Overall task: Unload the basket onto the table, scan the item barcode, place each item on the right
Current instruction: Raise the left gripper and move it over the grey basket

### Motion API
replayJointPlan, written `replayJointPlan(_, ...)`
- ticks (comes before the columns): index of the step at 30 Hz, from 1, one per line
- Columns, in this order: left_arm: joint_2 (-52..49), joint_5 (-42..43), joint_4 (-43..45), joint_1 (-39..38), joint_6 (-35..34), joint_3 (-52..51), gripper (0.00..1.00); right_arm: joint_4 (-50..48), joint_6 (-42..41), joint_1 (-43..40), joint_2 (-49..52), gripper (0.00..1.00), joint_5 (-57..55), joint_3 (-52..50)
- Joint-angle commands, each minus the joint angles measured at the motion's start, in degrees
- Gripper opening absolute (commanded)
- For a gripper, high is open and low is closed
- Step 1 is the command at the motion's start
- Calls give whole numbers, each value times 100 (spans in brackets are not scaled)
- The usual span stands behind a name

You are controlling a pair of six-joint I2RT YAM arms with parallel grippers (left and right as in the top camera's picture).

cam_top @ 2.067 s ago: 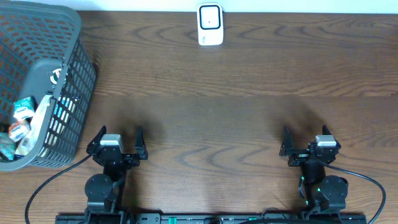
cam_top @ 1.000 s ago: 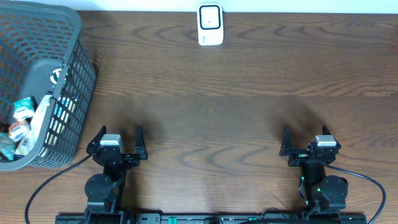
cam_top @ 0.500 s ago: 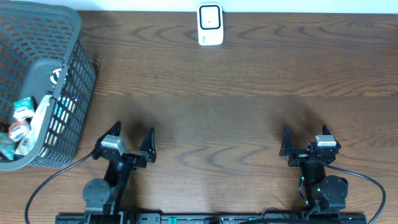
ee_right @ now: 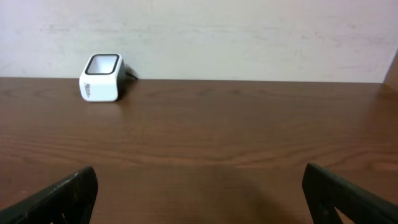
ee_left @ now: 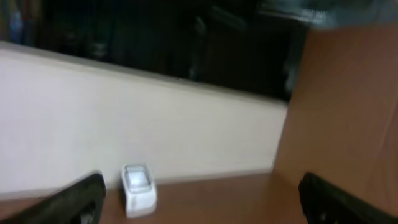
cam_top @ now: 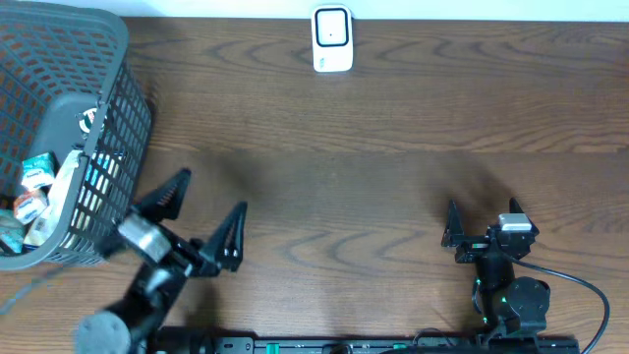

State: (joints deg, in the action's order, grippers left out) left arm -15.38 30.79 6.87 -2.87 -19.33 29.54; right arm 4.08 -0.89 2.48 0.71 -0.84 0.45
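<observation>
The white barcode scanner [cam_top: 332, 39] stands at the table's far edge, centre; it also shows in the left wrist view [ee_left: 138, 190] and the right wrist view [ee_right: 102, 78]. Several packaged items [cam_top: 37, 192] lie in the grey basket [cam_top: 123, 147] at the left; no barcode is readable. My left gripper [cam_top: 211, 194] is open and empty, lifted and angled beside the basket's near right corner, its camera [ee_left: 202, 186] looking across at the scanner. Open and empty as well, my right gripper [cam_top: 482, 208] sits low at the near right [ee_right: 199, 177].
A pale wall runs behind the scanner. The basket's mesh wall stands just left of the left gripper's fingers [cam_top: 177, 185]. Bare brown tabletop [cam_top: 344, 167] lies between both grippers and the scanner.
My left arm has lifted off its rest pose and swung forward and leftward, its view now blurred. The right arm has not moved.
</observation>
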Motion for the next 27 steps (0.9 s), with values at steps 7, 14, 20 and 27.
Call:
replayJointPlan(7,-2317,1582,-501,17,-74,2111,98,20,-76,20,-22,99,-7,-15)
replayJointPlan(14,-3187,2332,162,59,-669,2927,98,20,-76,20,-22,99,-7,-15)
replayJointPlan(20,-4494,2723,-2653,173,400,4940,98,20,-76,20,-22,99,-7,-15)
replayJointPlan(27,-4800,1897,-2914,173,1115,5090,98,20,-76,20,-22,99,-7,-15)
